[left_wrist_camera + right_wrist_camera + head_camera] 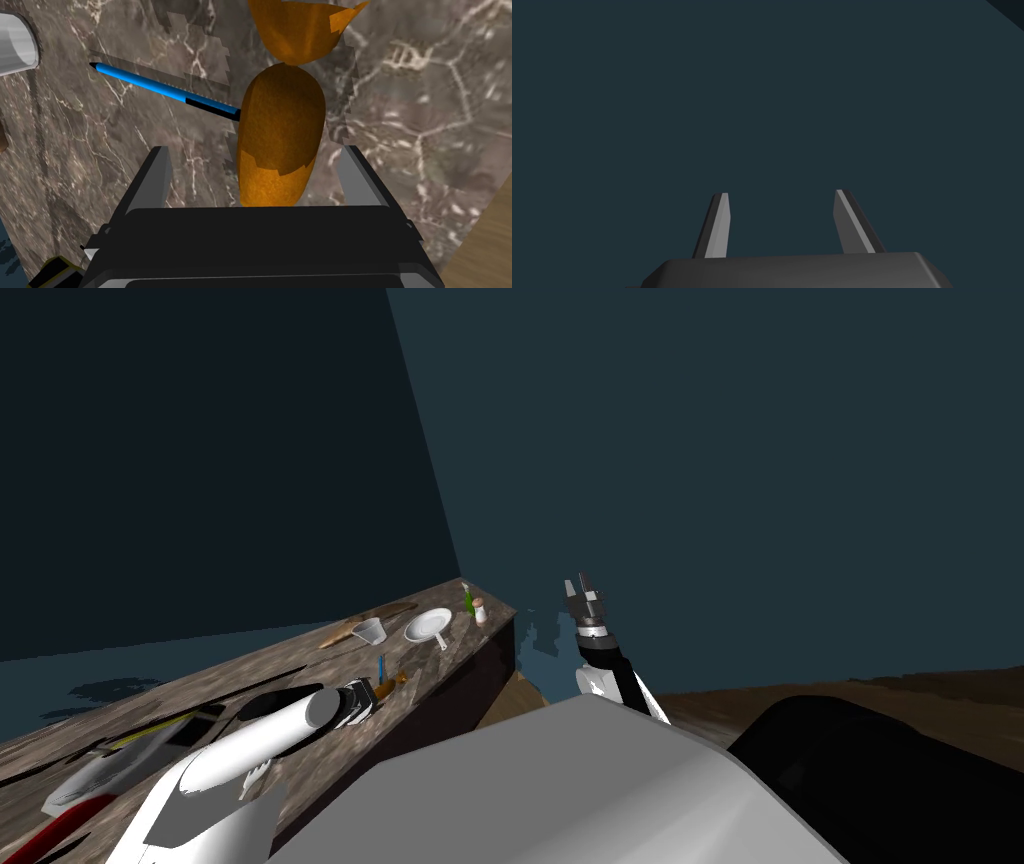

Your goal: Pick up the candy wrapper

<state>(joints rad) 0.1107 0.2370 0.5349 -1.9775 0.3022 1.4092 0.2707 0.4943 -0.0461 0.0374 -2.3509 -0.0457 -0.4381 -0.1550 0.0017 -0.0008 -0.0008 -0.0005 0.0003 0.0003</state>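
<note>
— What do you have under the left hand?
— Brown veined marble counter [425, 125], its edge close by. Your left gripper [255, 155] is spread wide, holding nothing.
— And the wrapper?
— The orange candy wrapper [280, 135], plump with a flared twist, lies between the fingers and touches neither. A slim blue pen [165, 87] meets its side. Your right gripper [580, 585] is raised, parted and empty.

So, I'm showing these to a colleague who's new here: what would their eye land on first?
First, the orange candy wrapper lying on the brown marbled counter, right between the open fingers of the left gripper, with gaps on both sides. A blue pen lies beside it, its dark end running up to the wrapper. The right gripper hangs in the air beyond the counter's end, fingers open.
</note>
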